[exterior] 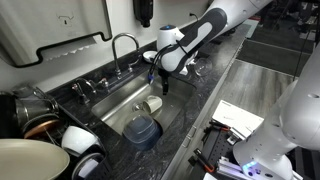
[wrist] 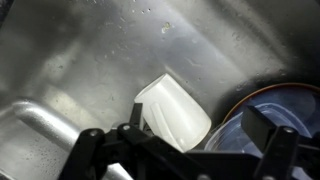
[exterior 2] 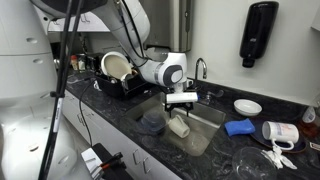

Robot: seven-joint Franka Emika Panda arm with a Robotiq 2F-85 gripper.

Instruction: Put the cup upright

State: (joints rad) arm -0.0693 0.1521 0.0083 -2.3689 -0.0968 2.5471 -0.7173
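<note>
The cup (wrist: 172, 112) lies on its side on the sink (wrist: 80, 50) floor just beside the dark bowl (wrist: 268, 108), its long axis diagonal in the wrist view. I cannot tell which end is its mouth. The gripper (wrist: 178, 140) hangs above it with jaws spread wide, and only the exterior views show the faucet (exterior: 124, 42).

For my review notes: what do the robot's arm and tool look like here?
The glossy white arm has rounded segments with dark bands at the joints and a grey disc on the wrist joint. The black tool has two angular, jointed fingers. No markings are legible.
</note>
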